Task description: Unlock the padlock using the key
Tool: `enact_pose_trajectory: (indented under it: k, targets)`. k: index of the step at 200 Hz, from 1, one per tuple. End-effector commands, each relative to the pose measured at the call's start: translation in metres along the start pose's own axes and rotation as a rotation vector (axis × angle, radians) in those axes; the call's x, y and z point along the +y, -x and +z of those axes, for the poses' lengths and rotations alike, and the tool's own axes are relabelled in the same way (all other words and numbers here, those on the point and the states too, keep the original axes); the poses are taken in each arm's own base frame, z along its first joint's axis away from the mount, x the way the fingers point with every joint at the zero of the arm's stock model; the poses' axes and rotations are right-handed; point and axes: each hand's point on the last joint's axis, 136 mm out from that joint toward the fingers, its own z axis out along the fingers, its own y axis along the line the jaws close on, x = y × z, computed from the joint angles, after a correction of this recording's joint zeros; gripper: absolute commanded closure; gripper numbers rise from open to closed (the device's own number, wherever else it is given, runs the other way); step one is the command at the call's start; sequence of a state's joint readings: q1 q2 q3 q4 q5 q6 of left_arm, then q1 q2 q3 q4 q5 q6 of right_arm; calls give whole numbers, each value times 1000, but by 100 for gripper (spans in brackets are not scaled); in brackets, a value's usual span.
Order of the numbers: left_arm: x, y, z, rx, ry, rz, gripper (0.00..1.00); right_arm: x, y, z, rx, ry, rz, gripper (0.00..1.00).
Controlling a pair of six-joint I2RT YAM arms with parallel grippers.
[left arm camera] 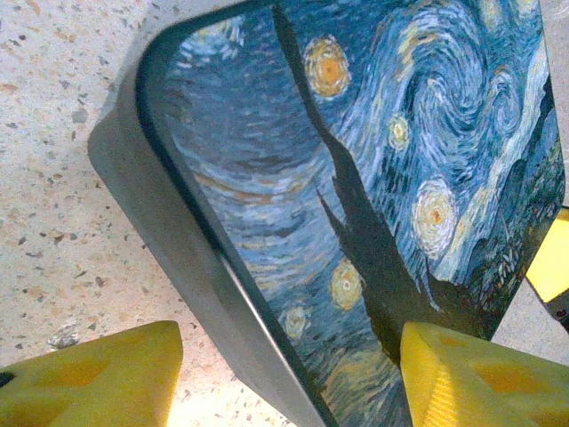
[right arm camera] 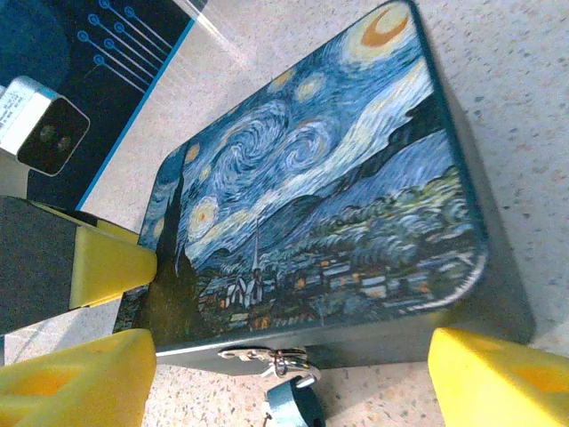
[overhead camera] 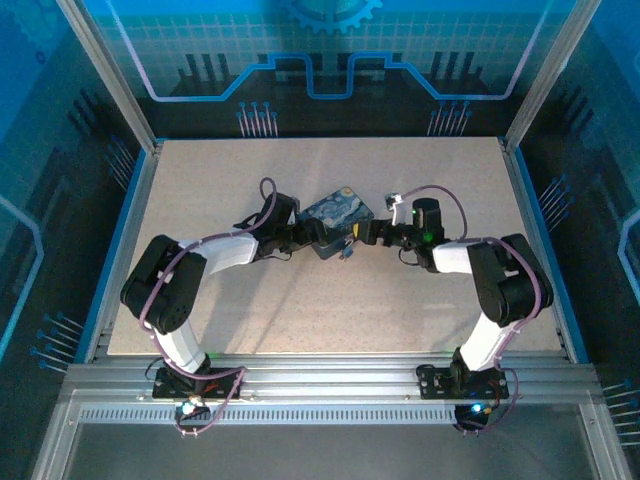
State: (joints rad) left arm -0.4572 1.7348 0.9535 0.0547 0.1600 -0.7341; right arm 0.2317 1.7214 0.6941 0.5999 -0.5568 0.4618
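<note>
Both arms fold inward, elbows out, over the middle of the tabletop, left pincer spread around the blue tin's left end, right pincer spread wide at its near-right side where the padlock hangs.

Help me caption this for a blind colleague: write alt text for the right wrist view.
A tin painted with Starry Night lies on a speckled table, a small padlock hanging from the hasp on its near side. The open right gripper straddles that side, yellow fingers at the bottom corners.
</note>
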Motion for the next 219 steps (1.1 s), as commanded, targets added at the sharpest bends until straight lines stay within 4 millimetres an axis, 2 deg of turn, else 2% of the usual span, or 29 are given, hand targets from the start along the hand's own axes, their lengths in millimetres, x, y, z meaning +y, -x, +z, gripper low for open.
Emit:
enact_pose_trajectory:
  k: [1,48,87,114,156,189,219]
  targets:
    - [27,-30,-4,82,108,-19,32,6,5,-18,-35,2,-61,15]
    - [-1,-9,-24,13,45,8,23,5,-12,-49,-60,-21,-56,13]
    - [-23,3,-43,-29,-10,25,25,18,-29,-53,-44,65,-57,17]
    - [-42,7,-50,-35,-58,44,31,21,-37,-44,-31,98,-59,20]
    - [-78,13,-49,-29,-126,84,39,22,-37,-26,-51,156,-48,24]
    - [-97,15,-35,1,-166,92,42,22,-39,-8,-39,184,-40,25]
    - [-102,13,-17,35,-176,80,42,22,-41,7,-17,194,-32,26]
